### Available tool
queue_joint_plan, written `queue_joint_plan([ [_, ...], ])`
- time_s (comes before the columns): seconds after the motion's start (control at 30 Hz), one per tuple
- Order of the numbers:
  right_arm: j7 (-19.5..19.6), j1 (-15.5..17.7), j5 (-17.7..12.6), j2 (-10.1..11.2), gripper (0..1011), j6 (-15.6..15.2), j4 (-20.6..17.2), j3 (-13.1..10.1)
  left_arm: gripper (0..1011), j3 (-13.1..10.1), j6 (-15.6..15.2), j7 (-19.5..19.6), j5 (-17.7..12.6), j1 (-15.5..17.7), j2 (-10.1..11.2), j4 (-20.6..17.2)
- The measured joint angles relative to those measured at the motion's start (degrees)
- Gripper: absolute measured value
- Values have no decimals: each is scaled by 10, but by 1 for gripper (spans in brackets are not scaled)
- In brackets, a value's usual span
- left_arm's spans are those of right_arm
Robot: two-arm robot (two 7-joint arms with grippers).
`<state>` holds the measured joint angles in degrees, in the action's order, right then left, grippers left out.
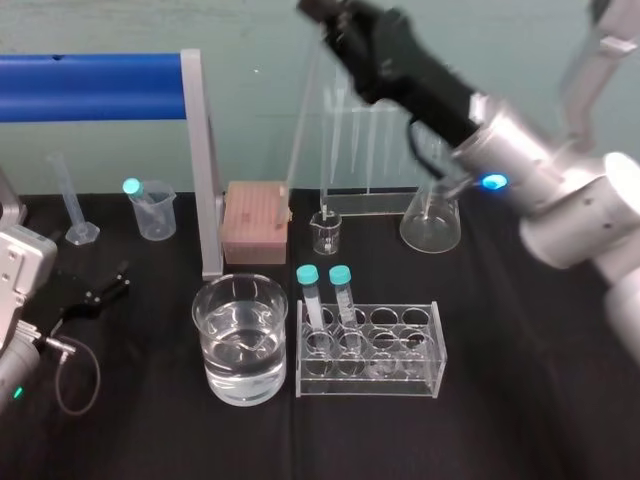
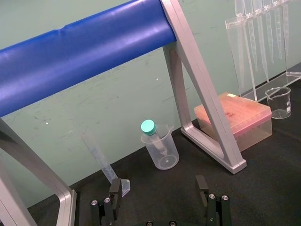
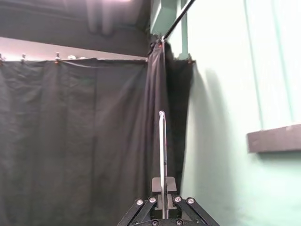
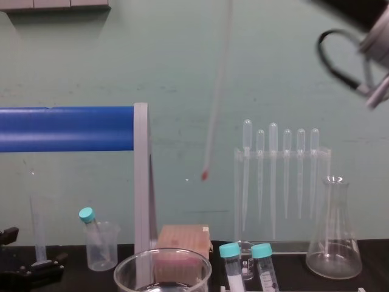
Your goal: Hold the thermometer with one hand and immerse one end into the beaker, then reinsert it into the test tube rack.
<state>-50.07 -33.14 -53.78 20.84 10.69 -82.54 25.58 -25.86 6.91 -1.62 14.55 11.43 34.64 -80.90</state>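
1. Up at the top of the head view, the right gripper (image 1: pixel 322 22) is clamped on the long, thin, whitish glass thermometer (image 4: pixel 213 115). It hangs in mid-air with the red tip down, probably held that high to clear the glassware.
2. Target is the wide clear glass beaker (image 1: pixel 212 350) of water at lower centre, just beside the clear plastic test tube rack (image 1: pixel 400 375).
3. Clutter near the path: 2 teal-capped tubes (image 1: pixel 312 295) in the rack, a pink tip box (image 1: pixel 257 222) and a grey frame post (image 1: pixel 200 150).
4. Left gripper (image 2: pixel 159 193) is parked at lower left, fingers apart and holding nothing.
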Motion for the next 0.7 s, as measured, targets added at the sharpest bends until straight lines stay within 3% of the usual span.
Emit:
queue_joint_plan([
  [0.23, 58, 46, 11, 58, 56, 8, -60, -40, 1008, 0, 0, 0, 0, 0, 0, 0],
  [0.37, 91, 98, 12, 91, 56, 9, -92, -71, 1008, 0, 0, 0, 0, 0, 0, 0],
  [0.57, 117, 158, 13, 114, 56, 10, -113, -100, 1008, 0, 0, 0, 0, 0, 0, 0],
  [0.7, 126, 182, 24, 120, 56, 14, -111, -110, 1008, 0, 0, 0, 0, 0, 0, 0],
])
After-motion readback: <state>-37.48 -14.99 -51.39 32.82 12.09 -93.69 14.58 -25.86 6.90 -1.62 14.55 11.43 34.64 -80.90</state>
